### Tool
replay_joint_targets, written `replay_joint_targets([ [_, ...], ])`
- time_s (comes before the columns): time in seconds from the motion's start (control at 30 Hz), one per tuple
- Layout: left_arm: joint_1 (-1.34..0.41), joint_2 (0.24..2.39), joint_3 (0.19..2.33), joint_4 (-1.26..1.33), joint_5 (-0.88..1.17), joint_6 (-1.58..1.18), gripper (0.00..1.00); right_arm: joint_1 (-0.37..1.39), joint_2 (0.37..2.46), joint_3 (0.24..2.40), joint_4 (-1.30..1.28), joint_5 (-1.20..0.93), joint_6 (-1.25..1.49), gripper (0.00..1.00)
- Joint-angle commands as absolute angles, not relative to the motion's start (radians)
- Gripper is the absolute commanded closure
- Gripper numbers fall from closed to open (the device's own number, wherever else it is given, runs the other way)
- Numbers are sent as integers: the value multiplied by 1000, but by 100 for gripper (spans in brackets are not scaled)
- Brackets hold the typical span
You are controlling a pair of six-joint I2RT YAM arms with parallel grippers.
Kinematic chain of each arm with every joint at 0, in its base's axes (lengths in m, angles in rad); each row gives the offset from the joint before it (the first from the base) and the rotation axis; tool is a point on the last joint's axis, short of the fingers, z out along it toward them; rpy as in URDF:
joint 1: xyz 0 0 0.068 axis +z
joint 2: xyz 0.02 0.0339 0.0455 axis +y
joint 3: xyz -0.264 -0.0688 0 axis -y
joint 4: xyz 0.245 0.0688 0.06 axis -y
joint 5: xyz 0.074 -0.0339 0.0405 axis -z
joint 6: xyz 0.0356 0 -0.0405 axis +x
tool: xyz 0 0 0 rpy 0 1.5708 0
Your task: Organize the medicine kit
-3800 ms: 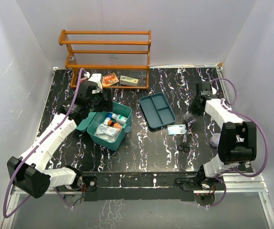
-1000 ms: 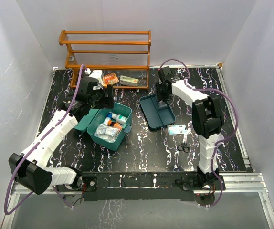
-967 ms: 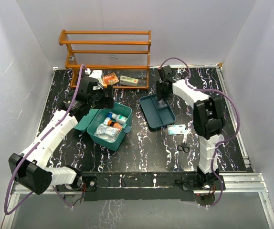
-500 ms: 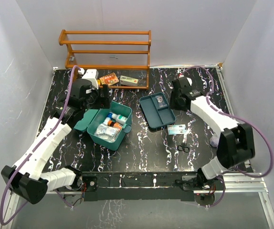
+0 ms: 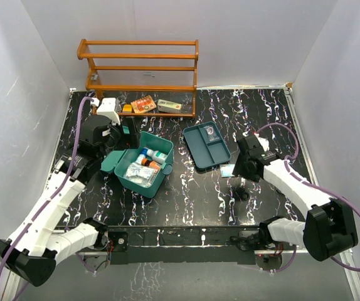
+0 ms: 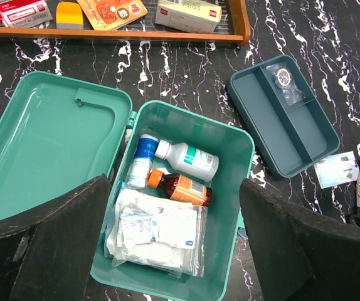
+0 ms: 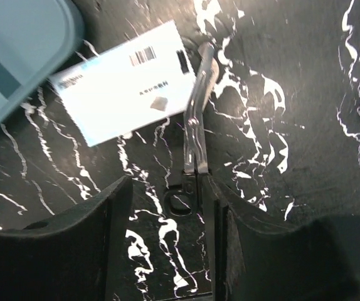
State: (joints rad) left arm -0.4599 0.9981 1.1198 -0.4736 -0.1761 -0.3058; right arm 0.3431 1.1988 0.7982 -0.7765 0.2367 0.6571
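The medicine kit [image 5: 143, 168] lies open at centre left, its lid [image 5: 112, 161] flat to the left. In the left wrist view the medicine kit [image 6: 230, 207] holds a white bottle [image 6: 187, 158], a brown bottle [image 6: 180, 187], a small blue-and-white bottle [image 6: 143, 162] and a bag of gauze [image 6: 158, 233]. My left gripper [image 5: 114, 133] hovers above it, open and empty [image 6: 175, 194]. My right gripper [image 5: 242, 177] is low over the black scissors [image 7: 194, 141], open, its fingers [image 7: 95, 238] on either side of the handle loop.
A dark teal tray [image 5: 200, 154] sits right of the kit with a small packet [image 5: 212, 131] in its far compartment. A white barcoded packet [image 7: 127, 81] lies beside the scissors. The orange rack [image 5: 139, 69] at the back holds several boxes [image 6: 108, 9].
My right arm has swung from the tray to the near side, over the scissors, its jaws widening. A small packet now lies in the tray. My left gripper drew back to the left.
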Motion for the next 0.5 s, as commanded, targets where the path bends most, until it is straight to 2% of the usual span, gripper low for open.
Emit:
replay_joint_targets([
  [0.0,-455,961,1110,-472,-165,-322,16,344,1178,749,-725,222,689,53],
  [0.13,-456,973,1130,-502,-142,-337,11,337,1221,740,-744,222,732,56],
  [0.23,-456,987,1141,-524,-136,-348,2,333,1249,727,-765,231,765,56],
  [0.47,-456,977,1125,-540,-84,-374,1,330,1304,717,-765,244,776,58],
])
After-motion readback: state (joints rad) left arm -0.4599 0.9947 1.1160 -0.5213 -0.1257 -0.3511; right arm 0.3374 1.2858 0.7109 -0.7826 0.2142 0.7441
